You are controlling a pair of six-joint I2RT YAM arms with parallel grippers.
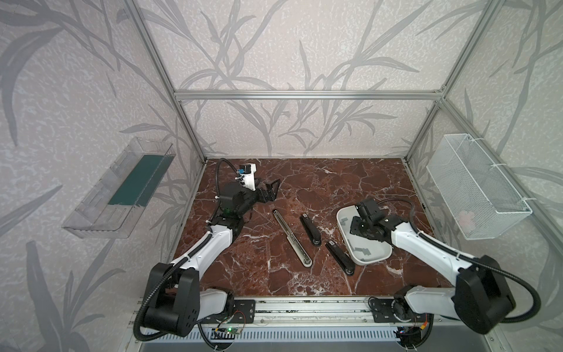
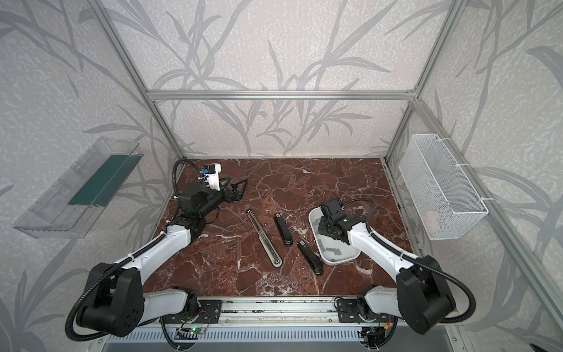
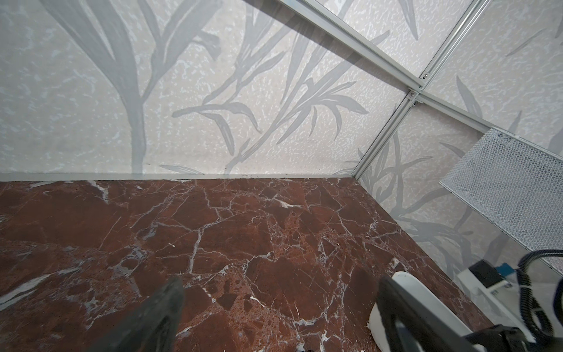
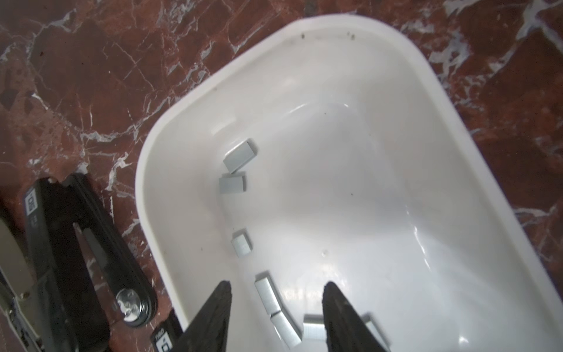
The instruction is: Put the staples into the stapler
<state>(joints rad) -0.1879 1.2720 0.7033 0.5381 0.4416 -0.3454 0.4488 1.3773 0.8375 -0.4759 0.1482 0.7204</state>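
1. Right gripper points down into the white tray, its two black fingers parted and clamping nothing
2. Staples lie loose on the tray floor as short grey strips: two close together by one side wall, one alone further along, and several around the gripper
3. One of those strips lies between the fingers, close to one of them, and another is partly hidden behind the same finger
4. In both top views the tray sits on the right half of the marble-patterned table, with the right arm's wrist over its far end and more grey strips showing at its near end
5. Left gripper is held above the far left of the table, well apart from the tray; the left wrist view shows its fingers spread wide with only bare table between them
6. Near black stapler lies closed just beside the tray's left rim; whether they touch I cannot tell
7. Far black stapler lies closed just beyond it, toward the table's middle
8. Left of both, a long silver stapler lies opened out flat on the table, slanted like the black staplers
9. No strip sits in either black stapler as far as the views show
10. Wire basket hangs on the right wall and a clear bin on the left wall
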